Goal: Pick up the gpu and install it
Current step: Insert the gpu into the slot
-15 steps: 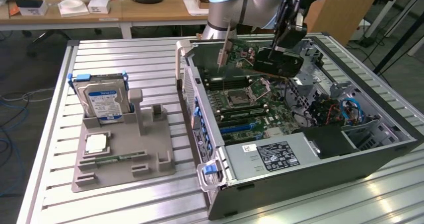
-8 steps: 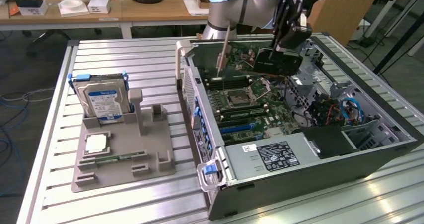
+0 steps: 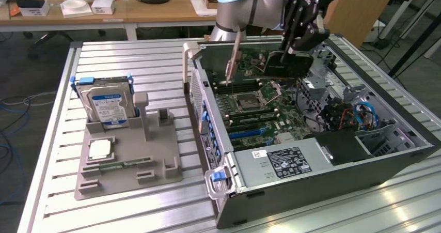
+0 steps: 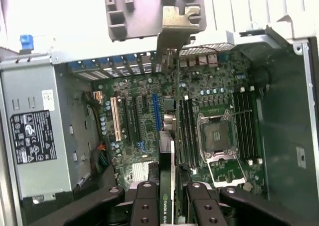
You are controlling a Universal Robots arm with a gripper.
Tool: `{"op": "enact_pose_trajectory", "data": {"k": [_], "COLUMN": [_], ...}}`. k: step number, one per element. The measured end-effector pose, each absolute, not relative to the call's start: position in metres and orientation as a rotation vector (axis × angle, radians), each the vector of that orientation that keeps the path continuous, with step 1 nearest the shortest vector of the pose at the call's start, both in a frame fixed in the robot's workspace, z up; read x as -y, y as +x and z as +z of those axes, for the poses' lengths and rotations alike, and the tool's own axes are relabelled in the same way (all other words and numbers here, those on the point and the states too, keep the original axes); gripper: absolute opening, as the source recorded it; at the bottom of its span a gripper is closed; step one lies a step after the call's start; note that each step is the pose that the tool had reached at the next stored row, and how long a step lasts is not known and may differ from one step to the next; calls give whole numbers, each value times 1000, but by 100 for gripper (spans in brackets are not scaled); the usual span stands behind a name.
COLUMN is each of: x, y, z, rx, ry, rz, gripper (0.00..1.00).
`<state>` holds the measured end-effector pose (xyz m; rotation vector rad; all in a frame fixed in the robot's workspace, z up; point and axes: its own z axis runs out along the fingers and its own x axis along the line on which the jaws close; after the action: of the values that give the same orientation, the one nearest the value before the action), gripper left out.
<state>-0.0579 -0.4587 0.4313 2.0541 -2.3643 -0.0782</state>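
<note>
My gripper (image 3: 301,39) is shut on the gpu (image 3: 279,65), a dark card with a pale metal bracket (image 3: 234,57) hanging down at one end. The card hangs upright over the far part of the open computer case (image 3: 206,104), above the motherboard (image 3: 269,114). In the wrist view the gpu (image 4: 172,156) appears edge-on between my black fingers (image 4: 144,206), and its bracket (image 4: 180,21) points toward the case's slotted rear wall. It hovers over the board between the blue expansion slot (image 4: 157,111) and the memory slots (image 4: 187,126), clear of both.
A grey holder tray (image 3: 131,155) on the slatted table carries an upright hard drive (image 3: 103,104) and a small green memory stick (image 3: 124,165). Inside the case are the power supply (image 3: 282,163), CPU socket (image 3: 247,101) and cables (image 3: 362,114). A desk stands behind.
</note>
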Motion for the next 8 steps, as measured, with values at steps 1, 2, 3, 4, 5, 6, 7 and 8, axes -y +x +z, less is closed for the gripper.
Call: {"op": "enact_pose_trajectory", "data": {"k": [1,2,3,4,5,6,7,8], "x": [459,459,459,459,459,459,459,459], "y": [-58,-58,-58,-58,-58,-58,-58,-58], "z": [431,431,431,431,431,431,431,431], "rx": [2345,2328,2309,2291,2274,2257,2241,2224], "ry": [2076,2094,2114,2133,2151,2168,2184,2200], "rz": [-78,-78,-78,-78,-77,-77,-77,-77], "gripper": [26,26,26,26,26,26,26,26]}}
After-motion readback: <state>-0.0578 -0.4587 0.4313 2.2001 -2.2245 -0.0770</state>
